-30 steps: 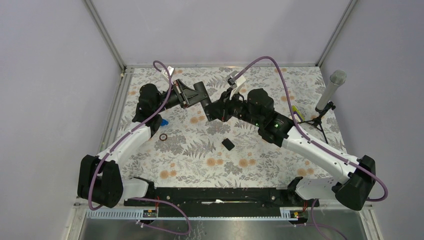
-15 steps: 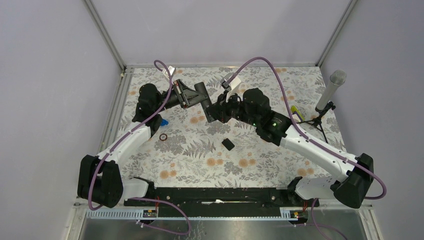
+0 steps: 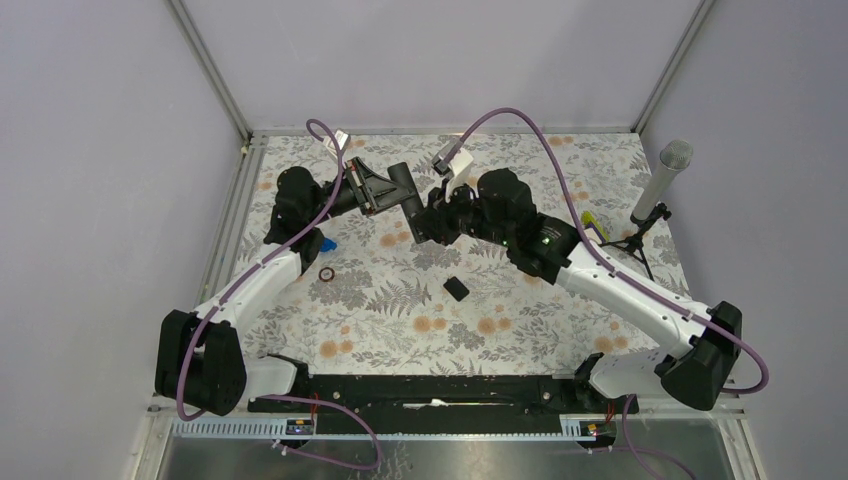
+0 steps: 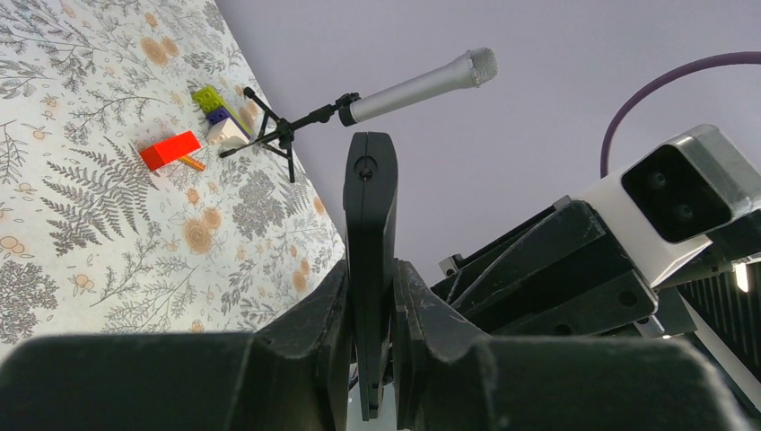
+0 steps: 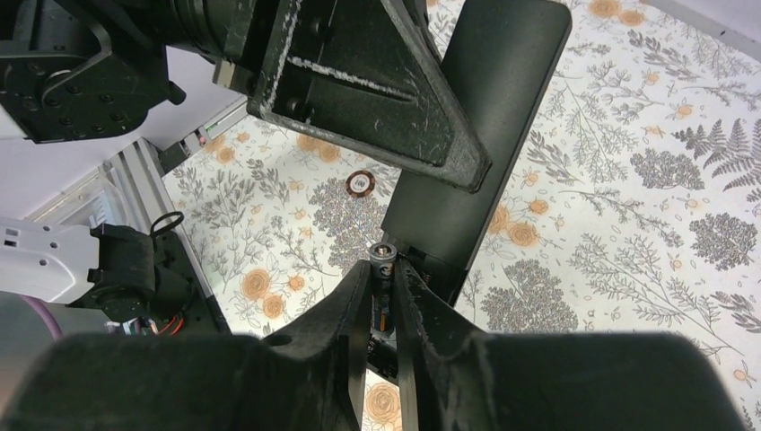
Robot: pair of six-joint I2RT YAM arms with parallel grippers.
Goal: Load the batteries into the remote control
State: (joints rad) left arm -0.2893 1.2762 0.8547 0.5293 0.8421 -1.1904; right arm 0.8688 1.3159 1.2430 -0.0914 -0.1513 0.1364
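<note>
The left gripper point(image 4: 370, 301) is clamping the remote control point(image 4: 370, 202) aloft while the right gripper point(image 5: 382, 280) is pinching a battery point(image 5: 384, 254) just beside the remote's lower end, likely needing parallel alignment and gentle pressure.

The right tool point(image 5: 383, 285) hides the battery's point(image 5: 384, 256) lower half; the left tool point(image 4: 370, 278) hides the remote control's point(image 4: 370, 193) base.

The left jaws clamp the remote control point(image 4: 370, 206) edge-on (a microphone point(image 4: 415, 90) stands beyond).
</note>
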